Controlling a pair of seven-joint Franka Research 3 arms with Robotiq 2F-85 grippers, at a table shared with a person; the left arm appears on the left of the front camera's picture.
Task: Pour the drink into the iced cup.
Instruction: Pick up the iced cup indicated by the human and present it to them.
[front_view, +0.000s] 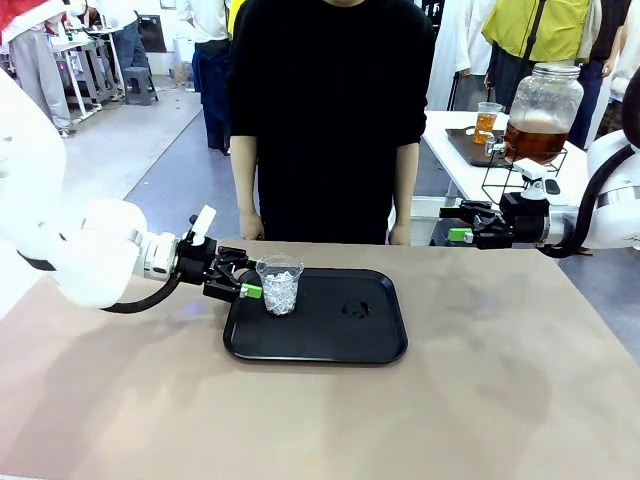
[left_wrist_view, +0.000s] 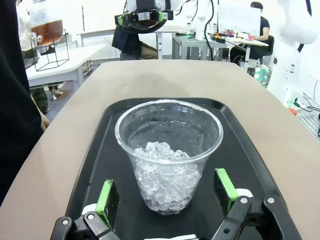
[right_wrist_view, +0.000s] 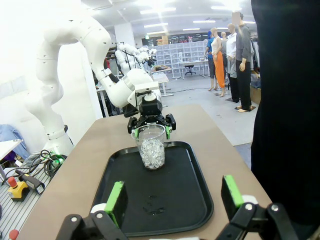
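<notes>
Clear cup (left_wrist_view: 169, 150) of ice cubes (left_wrist_view: 167, 165) stands on black tray (left_wrist_view: 240, 140) between the left fingers (left_wrist_view: 107, 200), which are spread wide and not gripping. Right fingers (right_wrist_view: 231, 196), released and empty, hang well apart; amber drink (front_view: 535, 140) in jar (front_view: 545, 88) beyond them.

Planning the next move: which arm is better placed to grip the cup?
Left. The left gripper, open, flanks the cup on the tray; the right gripper hangs open, raised, well off to the side.
</notes>
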